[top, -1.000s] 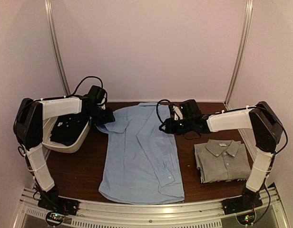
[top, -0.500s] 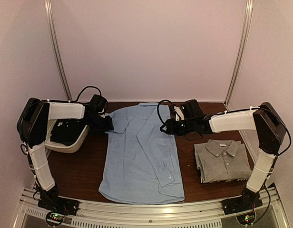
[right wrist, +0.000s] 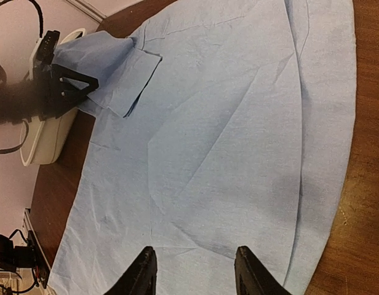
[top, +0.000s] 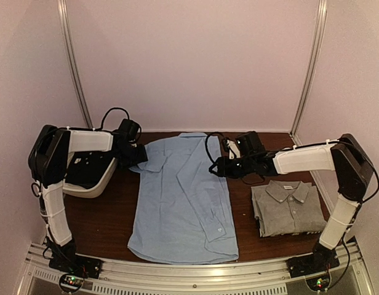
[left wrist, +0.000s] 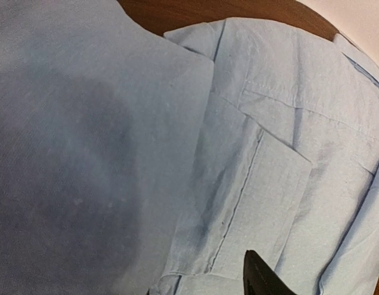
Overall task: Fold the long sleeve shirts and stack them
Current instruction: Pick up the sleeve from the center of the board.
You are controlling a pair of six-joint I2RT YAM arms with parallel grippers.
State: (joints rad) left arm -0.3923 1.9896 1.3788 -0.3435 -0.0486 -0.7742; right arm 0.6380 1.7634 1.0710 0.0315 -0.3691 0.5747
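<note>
Table (top: 103, 224): button-front shirt (top: 180, 203) at centre, collar toward far edge. Short-placket shirt (top: 288, 209) on table right of it, apart. Bin (top: 94, 187) on table at far left; dark items (top: 88, 169) inside bin.

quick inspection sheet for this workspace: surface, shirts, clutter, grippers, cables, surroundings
surface: dark wood table, bare around the shirts
job's things: blue shirt spread flat mid-table, collar at the far edge, a sleeve laid across its back; grey shirt folded on the right
clutter: white bin on the left, holding dark items
grippers: left gripper at the blue shirt's left shoulder, grip unclear; right gripper open over its right side
cables: black cables loop above both wrists, off the cloth
surroundings: plain pale walls, metal posts in the corners
</note>
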